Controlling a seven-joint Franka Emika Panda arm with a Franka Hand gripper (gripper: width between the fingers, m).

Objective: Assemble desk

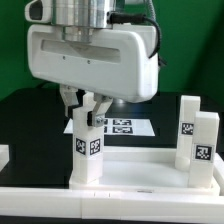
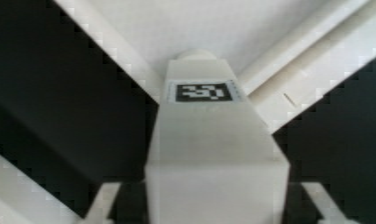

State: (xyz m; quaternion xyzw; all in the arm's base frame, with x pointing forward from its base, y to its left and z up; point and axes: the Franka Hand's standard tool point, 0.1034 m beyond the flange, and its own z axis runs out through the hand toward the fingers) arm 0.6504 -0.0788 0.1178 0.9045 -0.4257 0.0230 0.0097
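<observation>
Green backdrop behind; black bench (image 1: 25,115) below, dark surface exposed toward the exterior view's left. Marker board (image 1: 125,127): flat white sheet with black tags, lying on the bench behind the work, partly hidden by the arm. Robot arm: large glossy white housing filling the upper part of the exterior view, pointing straight down. End effector (image 1: 87,112): two pale fingers partly open, closed on the top of an upright leg (image 1: 86,148), one finger (image 1: 70,104) on each side; the same fingers seen as pale bars flanking the leg at the lower edge of the wrist view. Leg: white, square in section, standing vertical, black-and-white tags on its faces in the exterior view and one tag (image 2: 204,92) on the face seen in the wrist view. Foot of the leg meeting the tabletop (image 1: 140,168) near the corner toward the exterior view's left; whether fully seated in a socket cannot be told. Tabletop: large white slab with raised rim, lying flat on the bench in the foreground, its rim running as white diagonal bands past the leg in the wrist view. Second leg (image 1: 198,140): white, tagged, upright at the slab's corner toward the exterior view's right, well apart from the end effector. Small white part (image 1: 4,155) at the exterior view's left edge, cut off, identity unclear.
</observation>
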